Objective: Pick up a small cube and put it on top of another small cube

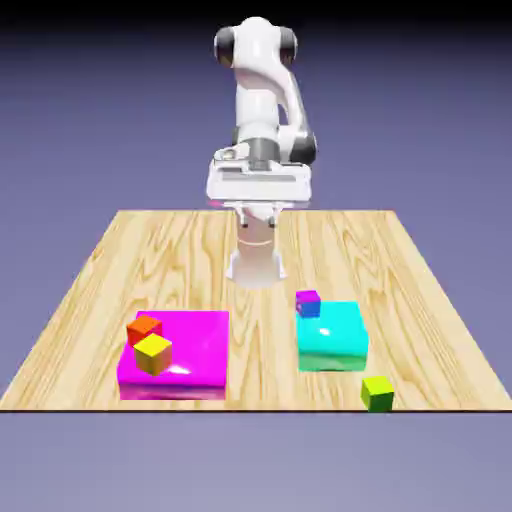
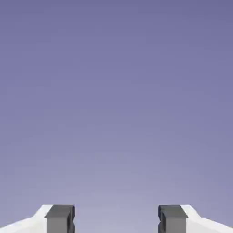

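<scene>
Wooden tabletop (image 1: 262, 340) bears the lime-green cube (image 1: 377, 393) (near the edge).

Simulated robotics scene — wooden tabletop (image 1: 260, 340), backdrop (plain blue-violet).

The magenta block (image 1: 195, 345) and cyan block (image 1: 333, 332) leave bare wood between.
</scene>
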Available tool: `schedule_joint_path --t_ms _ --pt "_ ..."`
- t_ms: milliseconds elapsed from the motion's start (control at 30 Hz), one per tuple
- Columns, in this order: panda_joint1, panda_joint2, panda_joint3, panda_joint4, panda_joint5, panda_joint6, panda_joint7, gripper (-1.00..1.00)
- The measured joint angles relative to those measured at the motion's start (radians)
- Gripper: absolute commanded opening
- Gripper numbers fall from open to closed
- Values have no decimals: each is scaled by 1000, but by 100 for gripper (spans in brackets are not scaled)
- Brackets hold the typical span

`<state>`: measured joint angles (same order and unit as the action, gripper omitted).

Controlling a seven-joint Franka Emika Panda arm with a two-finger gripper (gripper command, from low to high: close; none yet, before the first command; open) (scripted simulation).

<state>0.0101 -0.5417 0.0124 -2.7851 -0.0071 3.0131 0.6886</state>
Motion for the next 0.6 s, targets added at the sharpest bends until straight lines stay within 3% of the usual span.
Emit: schedule_joint_path --t_ms 600 --pt "-28 422 184 372 -106 -357 -783 0"
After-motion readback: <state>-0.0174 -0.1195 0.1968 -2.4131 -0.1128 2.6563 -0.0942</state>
